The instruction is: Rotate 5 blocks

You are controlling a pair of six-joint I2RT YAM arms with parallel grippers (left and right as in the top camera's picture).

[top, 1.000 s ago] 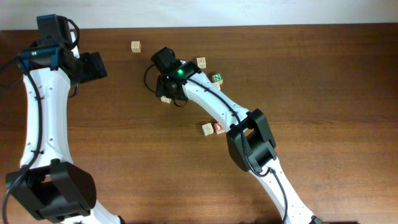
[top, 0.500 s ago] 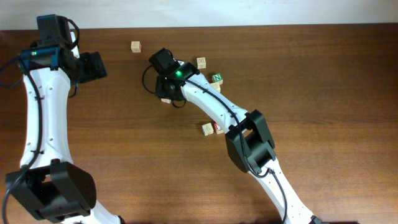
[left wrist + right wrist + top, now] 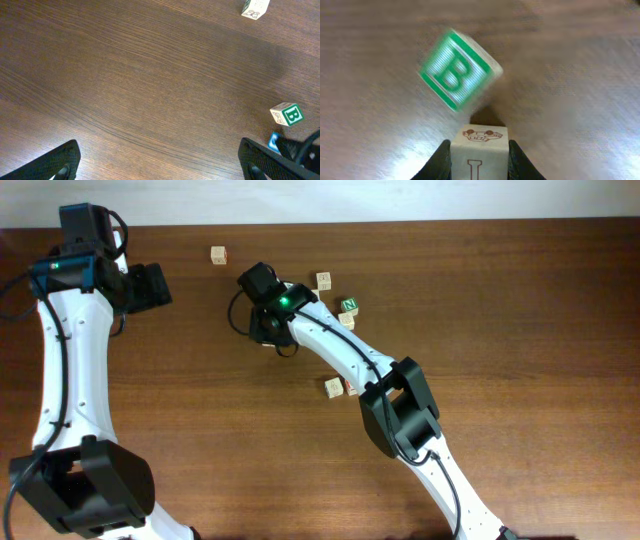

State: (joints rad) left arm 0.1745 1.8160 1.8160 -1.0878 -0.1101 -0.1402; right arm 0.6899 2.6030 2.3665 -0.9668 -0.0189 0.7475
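My right gripper [image 3: 479, 161] is shut on a pale block [image 3: 480, 147] with a brown picture and letter; its fingers press both sides. Just ahead lies a tilted green B cube [image 3: 457, 70], blurred. From overhead the right gripper [image 3: 265, 325] covers that block. Other pale blocks [image 3: 324, 280] lie at the back left [image 3: 218, 255], behind the arm, and mid-table [image 3: 333, 387] beside a red-faced one [image 3: 352, 388], which the arm partly hides. My left gripper [image 3: 163, 285] hangs open at the left over bare wood, fingers wide [image 3: 160, 162].
A green N cube [image 3: 348, 306] sits right of the right arm, with a pale cube [image 3: 346, 320] just below it. In the left wrist view the B cube [image 3: 287, 114] and a far block [image 3: 255, 7] show. The table's back edge [image 3: 400, 222] is close.
The right gripper's fingers have closed on the pale block and shifted slightly down, now covering it from overhead. The left arm has not moved.
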